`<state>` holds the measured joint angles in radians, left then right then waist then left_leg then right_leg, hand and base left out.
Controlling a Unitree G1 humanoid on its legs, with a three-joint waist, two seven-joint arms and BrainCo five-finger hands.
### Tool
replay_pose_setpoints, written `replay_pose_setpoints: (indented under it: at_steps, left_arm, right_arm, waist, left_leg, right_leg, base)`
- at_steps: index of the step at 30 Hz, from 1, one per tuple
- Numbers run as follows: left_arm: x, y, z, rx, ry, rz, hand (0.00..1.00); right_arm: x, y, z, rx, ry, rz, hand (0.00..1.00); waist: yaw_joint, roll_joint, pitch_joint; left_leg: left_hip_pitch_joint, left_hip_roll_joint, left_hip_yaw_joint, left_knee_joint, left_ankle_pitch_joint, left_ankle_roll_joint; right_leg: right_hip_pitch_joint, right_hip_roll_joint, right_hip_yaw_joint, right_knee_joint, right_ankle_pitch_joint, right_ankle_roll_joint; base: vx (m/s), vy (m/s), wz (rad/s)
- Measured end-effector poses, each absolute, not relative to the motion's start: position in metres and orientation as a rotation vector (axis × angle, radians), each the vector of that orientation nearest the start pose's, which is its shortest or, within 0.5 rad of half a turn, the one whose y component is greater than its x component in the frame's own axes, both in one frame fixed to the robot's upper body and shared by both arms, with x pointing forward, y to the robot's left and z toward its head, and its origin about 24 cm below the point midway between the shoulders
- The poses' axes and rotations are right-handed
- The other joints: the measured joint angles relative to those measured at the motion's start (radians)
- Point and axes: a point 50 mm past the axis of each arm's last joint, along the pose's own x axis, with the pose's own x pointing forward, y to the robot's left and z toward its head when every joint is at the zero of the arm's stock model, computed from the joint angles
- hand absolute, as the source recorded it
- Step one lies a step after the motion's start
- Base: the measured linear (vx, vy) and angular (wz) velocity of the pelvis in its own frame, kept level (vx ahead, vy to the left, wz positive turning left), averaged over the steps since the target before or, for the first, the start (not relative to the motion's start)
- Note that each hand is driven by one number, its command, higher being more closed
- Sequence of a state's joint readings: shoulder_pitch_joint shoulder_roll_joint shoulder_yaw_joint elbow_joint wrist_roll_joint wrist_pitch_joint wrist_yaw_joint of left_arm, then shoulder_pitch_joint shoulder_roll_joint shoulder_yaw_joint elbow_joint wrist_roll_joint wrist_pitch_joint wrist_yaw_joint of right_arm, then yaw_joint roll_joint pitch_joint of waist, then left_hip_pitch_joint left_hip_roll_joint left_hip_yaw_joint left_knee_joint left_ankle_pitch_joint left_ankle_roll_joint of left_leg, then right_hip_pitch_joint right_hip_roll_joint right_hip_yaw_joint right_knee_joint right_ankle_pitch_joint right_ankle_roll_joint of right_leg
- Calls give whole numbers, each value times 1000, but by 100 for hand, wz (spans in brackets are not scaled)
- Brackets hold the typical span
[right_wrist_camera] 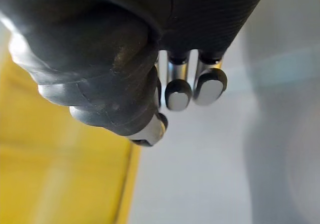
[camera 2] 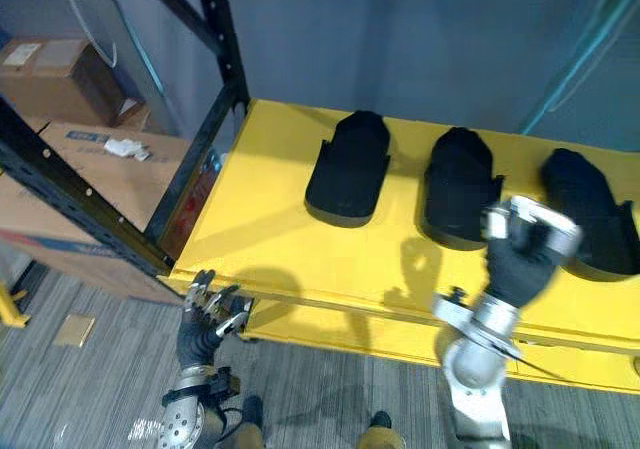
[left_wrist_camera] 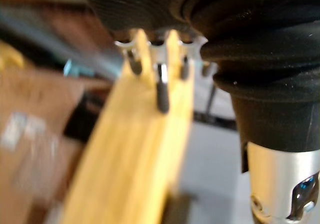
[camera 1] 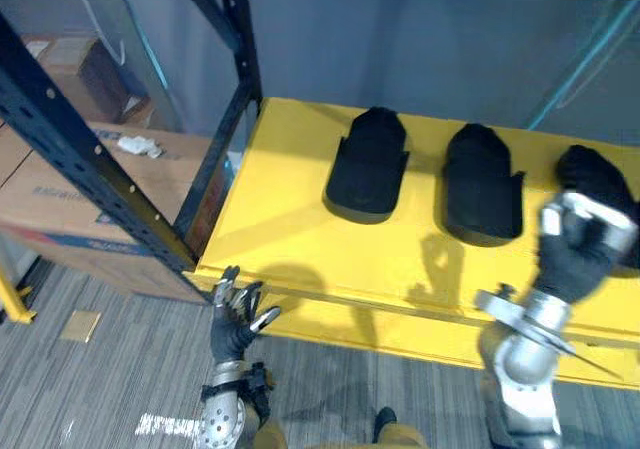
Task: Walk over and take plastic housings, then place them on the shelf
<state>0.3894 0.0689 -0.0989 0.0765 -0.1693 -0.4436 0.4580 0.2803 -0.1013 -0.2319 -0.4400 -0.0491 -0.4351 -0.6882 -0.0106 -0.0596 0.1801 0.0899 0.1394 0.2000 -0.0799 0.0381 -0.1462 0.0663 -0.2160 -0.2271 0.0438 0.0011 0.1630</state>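
Observation:
Three black plastic housings lie in a row on the yellow shelf (camera 1: 290, 219): one on the left (camera 1: 370, 164), one in the middle (camera 1: 482, 184) and one on the right (camera 2: 585, 209). My right hand (camera 2: 520, 254) is raised over the shelf's front between the middle and right housings. Its fingers (right_wrist_camera: 177, 92) are curled and hold nothing. My left hand (camera 1: 235, 319) hangs low at the shelf's front left corner, fingers spread and empty, just below the yellow edge (left_wrist_camera: 140, 149).
Black rack uprights (camera 1: 100, 169) slant along the shelf's left side. Cardboard boxes (camera 1: 60, 199) are stacked on the floor to the left, with another box (camera 2: 60, 69) behind. A grey wall backs the shelf. A small brown piece (camera 1: 80, 324) lies on the floor.

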Motion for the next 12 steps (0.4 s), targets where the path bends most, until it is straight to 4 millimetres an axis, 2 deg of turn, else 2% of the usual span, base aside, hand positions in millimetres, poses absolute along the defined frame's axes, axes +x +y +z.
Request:
replay_pose_setpoints:
  at_steps: [1,2,4,5,6,7,9,12]
  left_arm:
    - [141,205,-30,-63,112,671,0]
    - [132,213,-40,-48,163,750,0]
    - [88,236,-68,-1,339,987,0]
    - [78,238,-73,10,376,1026,0]
    - [54,239,-88,64,491,1078,0]
    - [46,238,-93,88,535,1084,0]
    - [26,234,-109,145,671,1086,0]
    - [3,235,-124,174,819,1110,0]
  right_arm:
    - [141,-262,111,-130,-589,-1010,100]
    - [130,-272,98,-158,-520,-1088,0]
    - [79,-299,42,-208,-203,-1342,0]
    - [65,-302,28,-208,-117,-1387,0]
    - [34,-305,-6,-213,92,-1473,0]
    - [24,-304,-18,-210,167,-1498,0]
    - [-9,-296,-55,-159,407,-1564,0]
    - [-36,-279,-99,-25,706,-1564,0]
  waist:
    - [-9,5,-21]
    - [-17,5,-29]
    - [-46,6,-39]
    - [-50,8,-39]
    - [-59,11,-41]
    - [-59,15,-43]
    - [-57,26,-71]
    - [-55,42,-90]
  left_leg:
    - [1,3,15,0,-5,-1]
    - [5,5,23,0,-7,-3]
    - [18,17,40,0,-12,-8]
    - [19,19,42,0,-12,-8]
    - [34,22,51,0,-12,-8]
    - [34,23,55,0,-14,-9]
    - [36,23,57,0,-16,-8]
    - [56,23,55,-6,-18,-9]
  right_leg:
    - [-3,4,14,-9,4,-1]
    - [-4,6,21,-12,5,-1]
    - [-2,20,37,-19,6,-2]
    - [-1,22,37,-20,5,-2]
    - [4,25,40,-22,5,-3]
    - [6,26,43,-22,5,-3]
    - [8,25,43,-21,3,-5]
    - [27,25,38,-22,-7,-20]
  base:
    - [-24,11,-39]
    - [4,3,-40]
    - [14,-19,-25]
    - [11,-24,-11]
    - [27,-8,-12]
    - [1,-7,-13]
    - [-3,0,-3]
    - [-21,0,1]
